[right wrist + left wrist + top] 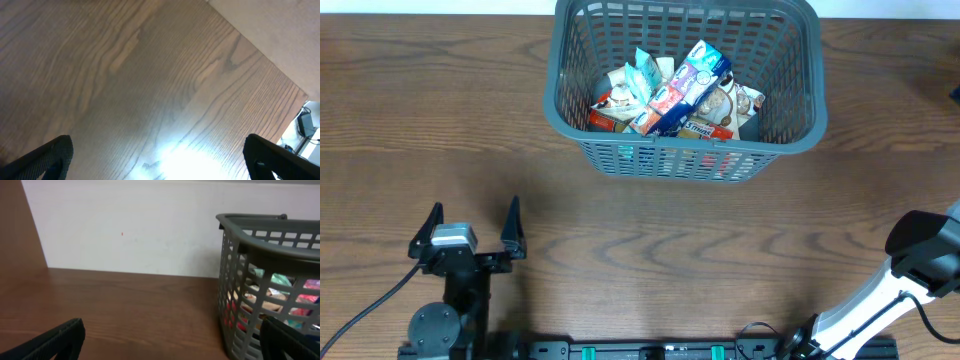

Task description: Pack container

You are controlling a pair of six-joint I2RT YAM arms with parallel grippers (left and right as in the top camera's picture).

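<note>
The left gripper (473,226) stands released, its 2 fingers spread wide with nothing between them, high over the table (650,255) at the near left. The right gripper (160,162) is likewise released and empty, its fingers far apart above bare wood. The container (660,160) sits at the far middle of the table, well apart from both, and holds a heap of packets (680,85). No loose packet shows on the wood, so the packing looks close to done.

The risks are small. The heap is loose, and the long blue and pink packet (692,80) lies tilted on top. A knock to the lattice wall could shift it, though the rim stands well above it. The likelier fault is the left arm swinging forward and right, so that a finger catches the slots and drags the light basket.

Only the overhead view shows the heap from above and how far the arms stand from it; it cuts off the right gripper at the frame edge. The left wrist view gives the basket's height against the white wall (125,230). The right wrist view shows glare (175,160) and no basket.
</note>
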